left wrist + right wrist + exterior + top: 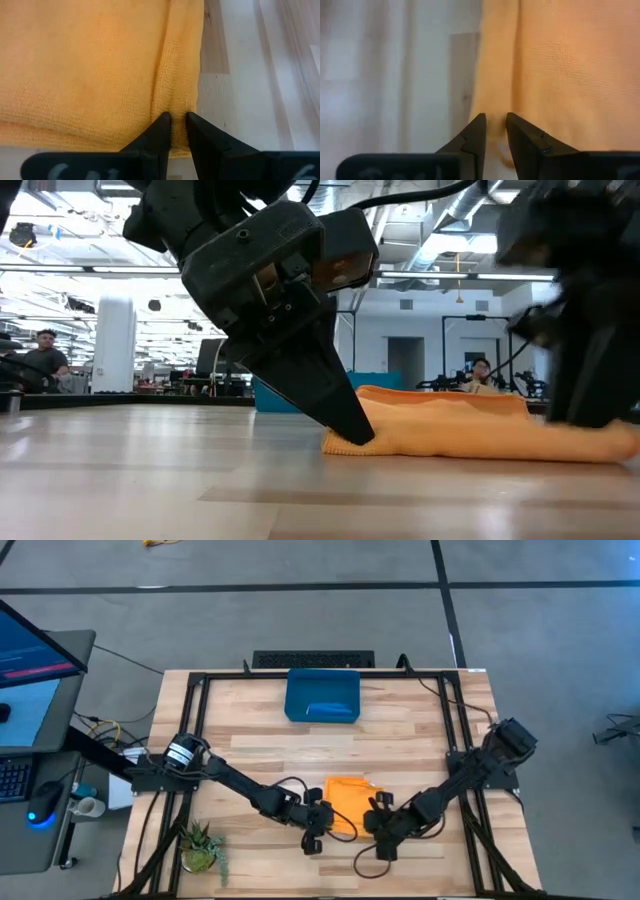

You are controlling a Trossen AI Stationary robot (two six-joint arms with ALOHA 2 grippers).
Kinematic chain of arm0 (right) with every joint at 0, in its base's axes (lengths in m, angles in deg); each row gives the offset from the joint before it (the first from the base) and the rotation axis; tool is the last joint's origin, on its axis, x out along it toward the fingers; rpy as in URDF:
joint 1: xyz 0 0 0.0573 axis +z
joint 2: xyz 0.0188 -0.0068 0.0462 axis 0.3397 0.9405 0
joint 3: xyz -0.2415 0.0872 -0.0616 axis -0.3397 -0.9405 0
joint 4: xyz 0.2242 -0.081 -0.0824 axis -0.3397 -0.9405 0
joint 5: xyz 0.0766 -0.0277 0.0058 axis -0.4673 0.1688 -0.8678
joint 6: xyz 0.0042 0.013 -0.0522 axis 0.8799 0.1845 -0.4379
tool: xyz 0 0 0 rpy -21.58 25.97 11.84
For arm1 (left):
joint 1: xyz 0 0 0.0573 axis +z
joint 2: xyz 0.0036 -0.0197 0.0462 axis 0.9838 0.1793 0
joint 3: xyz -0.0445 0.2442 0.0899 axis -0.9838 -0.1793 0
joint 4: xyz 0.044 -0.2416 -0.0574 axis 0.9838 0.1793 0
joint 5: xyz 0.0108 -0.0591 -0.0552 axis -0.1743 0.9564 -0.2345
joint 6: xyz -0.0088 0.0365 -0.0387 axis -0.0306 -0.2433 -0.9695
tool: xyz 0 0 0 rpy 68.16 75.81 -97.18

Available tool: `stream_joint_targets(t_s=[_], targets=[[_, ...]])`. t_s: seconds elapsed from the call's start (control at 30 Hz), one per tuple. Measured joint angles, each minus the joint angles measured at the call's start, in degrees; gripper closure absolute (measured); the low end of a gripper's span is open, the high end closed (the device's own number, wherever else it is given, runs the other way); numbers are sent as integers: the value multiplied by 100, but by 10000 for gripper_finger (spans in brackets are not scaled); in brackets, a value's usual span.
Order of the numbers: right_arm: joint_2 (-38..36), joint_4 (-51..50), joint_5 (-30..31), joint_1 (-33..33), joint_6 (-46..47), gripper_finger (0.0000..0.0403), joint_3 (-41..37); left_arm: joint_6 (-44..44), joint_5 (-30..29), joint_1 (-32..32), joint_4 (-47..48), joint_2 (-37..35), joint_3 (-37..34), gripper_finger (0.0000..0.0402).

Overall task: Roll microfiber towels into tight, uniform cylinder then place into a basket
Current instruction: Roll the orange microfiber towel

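Note:
The yellow-orange towel (pixel 346 796) lies folded in a low heap on the table's near middle, its underside on the wood. My left gripper (pixel 316 830) is shut on the towel's near left corner, and my right gripper (pixel 380 830) is moving, part open, at its near right corner. In the low view the left fingers (pixel 340 415) slant down onto the towel's left end (pixel 345 444). The dark blue basket (pixel 322 690) stands at the far middle with a blue towel (pixel 332 711) lying in it. My left gripper (pixel 178 120) pinches a folded ridge at the towel's near left corner (pixel 176 100) between its two fingers. The fingers slant down from the near left, along the ridge. The towel lies on the table, slack. My right gripper (pixel 496 120) is at the towel's near right corner (pixel 495 105), its two fingers part open, slanting down from the near right. Whether they hold any of the towel, one layer or several, I cannot tell. The rest of the towel lies on the table.
A small potted plant (pixel 200 848) stands at the near left corner. A black keyboard-like bar (pixel 313 659) lies beyond the table's far edge. Black frame rails (pixel 196 710) run along both sides. Bare wood lies between the towel and the basket.

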Motion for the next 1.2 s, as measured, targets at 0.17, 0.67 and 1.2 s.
stream_joint_targets(t_s=[0.17, 0.67, 1.2], targets=[[-756, -866, 53, 197, -110, 305, 7, -11, 10, -2, -3, 4, -6, 340], [-182, -23, 1856, 1515, -963, 273, 28, -294, 43, 22, -34, 4, -12, 340], [953, -16, 2143, 929, -1981, 177, 551, -294, 38, 28, -47, 4, -16, 340]])
